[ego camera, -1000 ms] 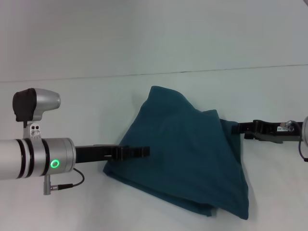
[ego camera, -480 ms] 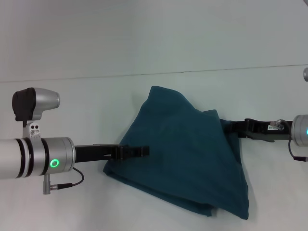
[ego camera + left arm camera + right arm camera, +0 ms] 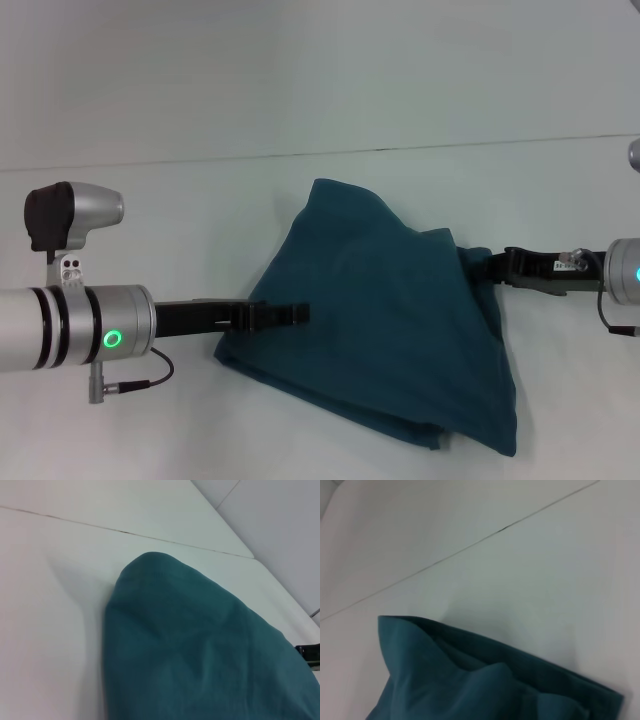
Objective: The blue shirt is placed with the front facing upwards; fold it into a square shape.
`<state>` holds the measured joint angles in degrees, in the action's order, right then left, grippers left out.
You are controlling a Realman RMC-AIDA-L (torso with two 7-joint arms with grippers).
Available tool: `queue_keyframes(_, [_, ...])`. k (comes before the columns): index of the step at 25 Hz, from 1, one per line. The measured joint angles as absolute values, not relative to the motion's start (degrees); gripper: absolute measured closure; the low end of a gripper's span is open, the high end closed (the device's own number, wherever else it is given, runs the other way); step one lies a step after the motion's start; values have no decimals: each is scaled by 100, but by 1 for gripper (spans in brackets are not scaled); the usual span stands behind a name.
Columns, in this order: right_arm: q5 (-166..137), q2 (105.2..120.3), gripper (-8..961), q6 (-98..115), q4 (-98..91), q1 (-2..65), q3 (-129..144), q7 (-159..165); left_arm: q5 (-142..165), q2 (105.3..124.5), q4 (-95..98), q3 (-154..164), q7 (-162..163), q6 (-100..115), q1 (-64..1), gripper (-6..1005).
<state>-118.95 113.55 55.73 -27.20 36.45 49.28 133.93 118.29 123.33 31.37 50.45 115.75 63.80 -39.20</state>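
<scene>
A pale, matte white tabletop (image 3: 330,90) fills the scene, smooth and bare-looking, with one thin dark seam running across its far part.

Nearest to the camera, the left arm's silver cylinder with its green ring light reaches in, and the left tool (image 3: 295,314) ends in flat black fingers that lie over the near-left edge of the blue shirt (image 3: 390,320). Whether those fingers are clenched or released, I cannot tell from here; the left wrist view shows none of them.

Just past the left tool's tip, the blue shirt spreads out: soft, dark teal cotton, bunched into a rough triangular mound, with a folded double edge along its near side and a rounded peak at its far end. No lettering shows on the exposed face. The left wrist view gives the same cloth as a smooth, dome-like hump with fine knit texture.

Across the cloth, the right tool (image 3: 480,266) comes in from the right side, a slim black bar touching the shirt's right edge, its tip tucked against the fabric. Its grip state cannot be told either. The right wrist view shows layered folds and a creased hem.

Compared with a second ago, the right arm has slid inward toward the shirt, its silver wrist now in view; the left tool and the shirt's shape look unchanged.
</scene>
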Motion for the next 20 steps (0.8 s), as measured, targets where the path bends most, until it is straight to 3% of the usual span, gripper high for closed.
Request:
queue_keyframes(7, [-11871,11355,822,5638,-2854,3565,4903,13315,11829,12331,3137,5045,11578,6336,-3920,185])
queue_keyframes(14, [-11726,11475,933,5699,-3282,3335,4688,13148,11829,12331,3137,5044,11591,6302,-3920,185])
queue_keyframes(20, [-11616,11469,931,5889,-3417,3079,4555,13141,11823,12330,3137,5031,11597,6301,-3935,186])
